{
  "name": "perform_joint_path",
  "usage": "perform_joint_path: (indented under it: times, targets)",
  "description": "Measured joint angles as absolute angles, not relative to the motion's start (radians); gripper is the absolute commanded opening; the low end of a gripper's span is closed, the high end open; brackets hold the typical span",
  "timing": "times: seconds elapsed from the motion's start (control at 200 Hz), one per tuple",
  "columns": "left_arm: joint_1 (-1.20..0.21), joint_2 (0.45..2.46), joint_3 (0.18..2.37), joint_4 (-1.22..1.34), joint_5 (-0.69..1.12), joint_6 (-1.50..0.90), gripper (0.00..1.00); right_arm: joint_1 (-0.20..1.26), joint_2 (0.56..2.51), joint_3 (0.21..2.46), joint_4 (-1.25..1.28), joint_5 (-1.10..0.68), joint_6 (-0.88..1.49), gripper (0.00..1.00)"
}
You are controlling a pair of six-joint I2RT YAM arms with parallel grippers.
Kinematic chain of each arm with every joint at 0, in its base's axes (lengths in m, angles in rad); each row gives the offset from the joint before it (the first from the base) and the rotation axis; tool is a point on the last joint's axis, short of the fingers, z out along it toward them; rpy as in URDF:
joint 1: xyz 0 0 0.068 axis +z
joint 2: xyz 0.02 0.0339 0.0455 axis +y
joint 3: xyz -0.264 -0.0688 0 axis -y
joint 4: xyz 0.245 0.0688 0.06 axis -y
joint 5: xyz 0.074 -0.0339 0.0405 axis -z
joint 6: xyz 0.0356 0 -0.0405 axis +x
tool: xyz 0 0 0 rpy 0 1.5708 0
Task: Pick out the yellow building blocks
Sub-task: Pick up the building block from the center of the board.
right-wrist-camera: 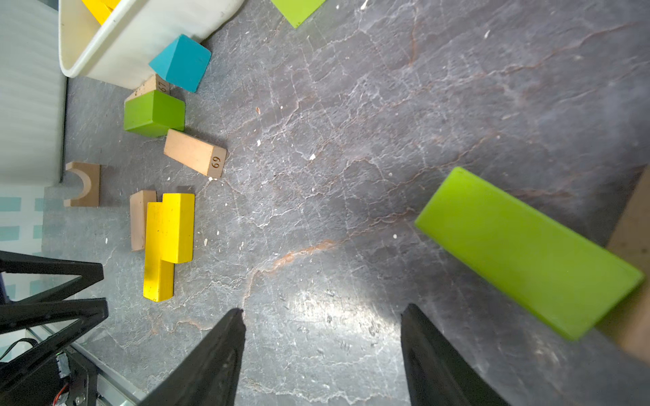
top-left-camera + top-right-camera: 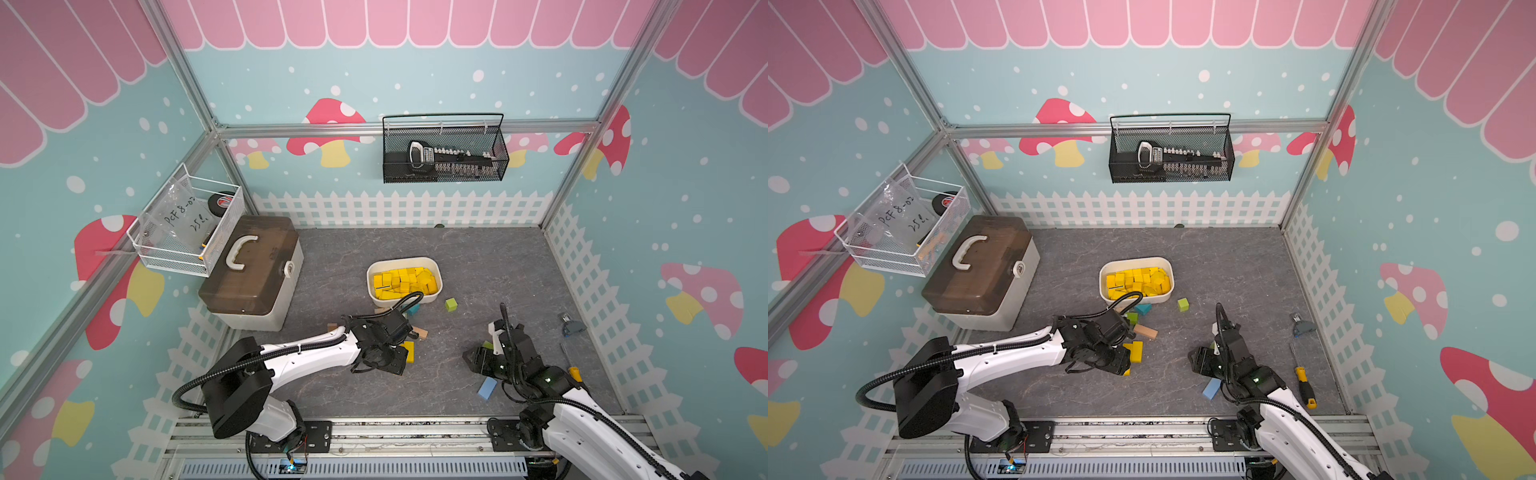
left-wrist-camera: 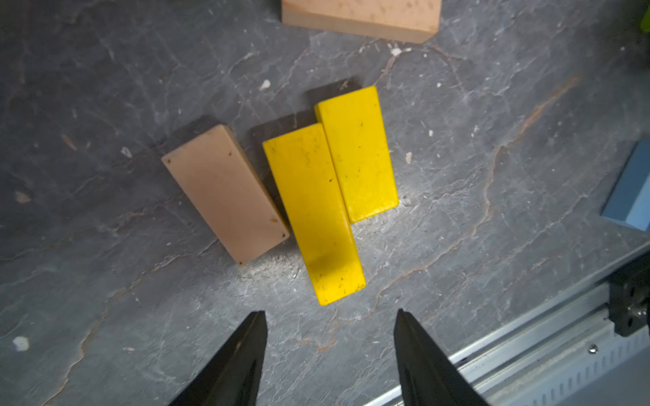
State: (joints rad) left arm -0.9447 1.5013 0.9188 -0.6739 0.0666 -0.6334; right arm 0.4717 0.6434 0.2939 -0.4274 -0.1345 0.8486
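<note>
- Grey marbled stone-look tabletop (image 2: 478, 257), scuffed and flecked with white specks.
- White oval plastic tub (image 2: 402, 259) near the centre; brown-lidded beige storage case (image 2: 249, 270) at the left.
- Long yellow wooden bar (image 3: 313, 211) and shorter yellow wooden bar (image 3: 357, 154) lie flat, sides touching; tan plain-wood brick (image 3: 225, 193) just beside the long one.
- Green wooden cube (image 2: 451, 304) near the tub.
- Blue wooden brick (image 2: 487, 388) and yellow-handled screwdriver (image 2: 1304, 384) toward the right.

2 loose yel. blocks (image 3: 313, 211), 4-5 tan (image 3: 225, 193), 3 grn (image 1: 154, 112), 2 blue (image 1: 181, 61) (bin pile (image 2: 405, 282) uncounted)

Yellow blocks (image 2: 405, 282) fill the white tub (image 2: 401, 261) — heaped, jumbled.
</note>
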Motion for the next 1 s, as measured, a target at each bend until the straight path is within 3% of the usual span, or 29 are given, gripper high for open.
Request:
perform_joint_path:
  times: [0.43,0.665,1.001]
  targets:
    - [-0.945,1.705,0.998,-0.66,0.053,-0.65,0.61,0.471,0.731,0.294,-0.403,-0.125,0.854,0.72]
    - [-0.917,1.765,1.063,-0.661,0.041,-0.614,0.48,0.471,0.723,0.287,-0.397,-0.105,0.837,0.74]
    - [-0.884,1.771,1.069,-0.661,0.041,-0.563,0.34,0.471,0.673,0.369,-0.393,-0.035,0.608,0.78]
